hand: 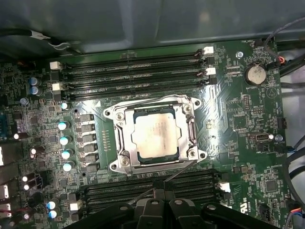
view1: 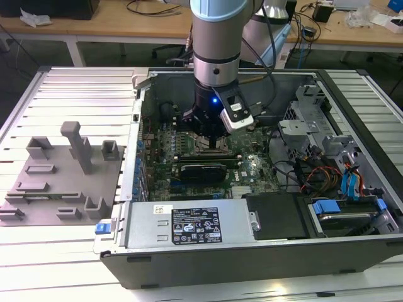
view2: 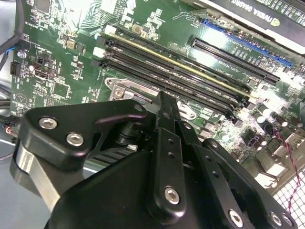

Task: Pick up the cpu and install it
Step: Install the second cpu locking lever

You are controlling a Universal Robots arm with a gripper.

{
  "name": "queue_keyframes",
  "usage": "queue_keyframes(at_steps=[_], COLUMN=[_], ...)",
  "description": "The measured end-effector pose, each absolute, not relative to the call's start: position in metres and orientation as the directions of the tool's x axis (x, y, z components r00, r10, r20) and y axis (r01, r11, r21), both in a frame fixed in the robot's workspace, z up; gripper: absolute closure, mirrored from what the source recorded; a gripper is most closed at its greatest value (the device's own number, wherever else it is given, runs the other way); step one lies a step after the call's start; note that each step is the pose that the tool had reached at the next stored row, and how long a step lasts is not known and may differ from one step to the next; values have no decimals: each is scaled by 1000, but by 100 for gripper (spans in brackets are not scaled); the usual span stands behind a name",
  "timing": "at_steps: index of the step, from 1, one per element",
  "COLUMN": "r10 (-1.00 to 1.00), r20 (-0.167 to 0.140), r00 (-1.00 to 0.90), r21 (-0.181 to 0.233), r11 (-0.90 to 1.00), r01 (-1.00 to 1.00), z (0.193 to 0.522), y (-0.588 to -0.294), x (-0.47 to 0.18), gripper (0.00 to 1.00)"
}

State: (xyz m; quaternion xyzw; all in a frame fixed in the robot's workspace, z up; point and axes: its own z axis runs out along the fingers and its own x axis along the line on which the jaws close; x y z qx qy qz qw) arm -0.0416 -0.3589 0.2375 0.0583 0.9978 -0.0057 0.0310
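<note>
The arm's gripper (view1: 211,129) is lowered into the open computer case (view1: 352,88), directly above the CPU socket (view1: 211,146) near the middle of the green motherboard (view1: 252,167). A blue indicator light glows on the wrist housing above it.

In the first wrist view, the cpu (hand: 156,134) lies flat inside the metal-framed socket (hand: 155,138), with its pale silvery top facing up and its edges square to the frame. The frame is held by four corner screws. Rows of black memory slots (hand: 133,71) run along the two opposite sides of the socket, and a coin cell battery (hand: 254,74) sits near one corner of the board. The black gripper fingers (hand: 159,205) appear at the edge of this view, just beside the socket frame; they hold nothing. The finger tips are fully closed.

In the second wrist view, the black gripper linkage (view2: 164,157) fills the foreground, with the memory slots (view2: 190,76) and part of the socket frame (view2: 133,90) behind it.

On the ribbed worktop (view1: 63,251), toward the exterior view's left of the case, rests a grey plastic tray (view1: 60,182) carrying several upright blocks. A power supply (view1: 189,226) occupies the near edge of the case, and a drive cage with blue and orange cables (view1: 334,176) occupies its corner toward the exterior view's right.
</note>
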Motion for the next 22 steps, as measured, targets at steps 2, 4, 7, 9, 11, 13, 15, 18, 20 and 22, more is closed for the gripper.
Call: queue_keyframes(at_steps=[2, 4, 7, 9, 11, 13, 15, 18, 20, 22], r10=[116, 116, 116, 117, 117, 117, 117, 118, 118, 118], r20=[-62, -62, -62, -61, -61, -60, -60, -60, -60, -59], r00=[-991, -991, -991, -991, -991, -991, -991, -991, -991, -991], r21=[-7, -5, -1, 2, 6, 13, 16, 21, 26, 28], r11=[993, 993, 993, 993, 993, 993, 993, 993, 993, 993], r01=[117, 117, 117, 117, 117, 117, 117, 117, 117, 117], z=[237, 235, 234, 233, 232, 230, 229, 227, 224, 224], y=[-359, -359, -359, -359, -360, -360, -360, -360, -360, -360], x=[-42, -42, -45, -47, -49, -51, -53, -56, -59, -61], gripper=[89, 89, 89, 89, 89, 89, 89, 89, 89, 89])
